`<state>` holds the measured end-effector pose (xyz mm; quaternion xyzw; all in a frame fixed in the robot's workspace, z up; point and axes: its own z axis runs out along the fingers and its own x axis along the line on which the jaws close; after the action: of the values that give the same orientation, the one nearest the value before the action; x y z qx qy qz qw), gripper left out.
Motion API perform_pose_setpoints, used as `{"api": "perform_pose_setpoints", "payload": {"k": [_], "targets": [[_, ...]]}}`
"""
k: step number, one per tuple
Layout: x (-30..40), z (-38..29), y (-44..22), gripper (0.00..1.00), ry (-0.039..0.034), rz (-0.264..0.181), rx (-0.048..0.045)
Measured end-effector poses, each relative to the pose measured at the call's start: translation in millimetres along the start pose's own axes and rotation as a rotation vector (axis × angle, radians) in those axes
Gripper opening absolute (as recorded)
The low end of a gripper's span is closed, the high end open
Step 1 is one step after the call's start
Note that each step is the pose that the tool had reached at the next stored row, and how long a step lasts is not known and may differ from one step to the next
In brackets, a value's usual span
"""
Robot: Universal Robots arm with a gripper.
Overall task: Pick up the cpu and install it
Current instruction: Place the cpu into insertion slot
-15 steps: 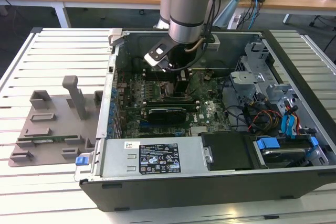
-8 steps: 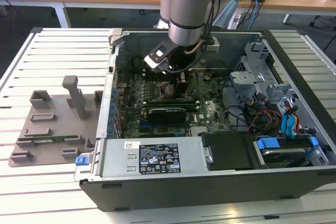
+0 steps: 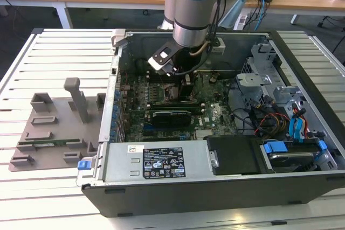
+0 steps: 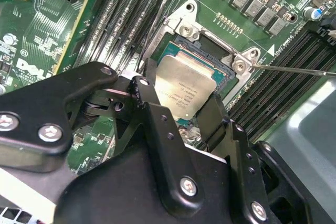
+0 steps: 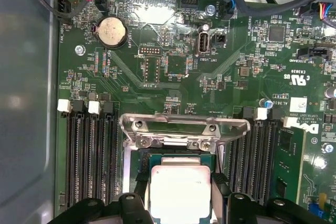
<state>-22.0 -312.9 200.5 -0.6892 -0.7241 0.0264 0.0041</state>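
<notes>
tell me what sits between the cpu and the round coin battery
In the first wrist view, the socket's metal frame and green board lie between the cpu and coin battery.

Arm (image 3: 190,20) vertical — fingers (image 4: 152,103) tight on cpu (image 4: 186,90)

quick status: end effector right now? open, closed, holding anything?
The end effector: closed on the cpu, one finger on each side, over the open socket.
</notes>
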Motion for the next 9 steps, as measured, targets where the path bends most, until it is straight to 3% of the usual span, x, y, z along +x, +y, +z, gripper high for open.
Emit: {"api": "perform_pose_setpoints", "payload": {"k": [3, 9], "targets": [[3.5, -0.2, 0.0, 0.55, -0.0002, 0.001, 0.0001], [4.0, 0.6, -0.3, 0.55, -0.0005, 0.016, 0.0006]]}}
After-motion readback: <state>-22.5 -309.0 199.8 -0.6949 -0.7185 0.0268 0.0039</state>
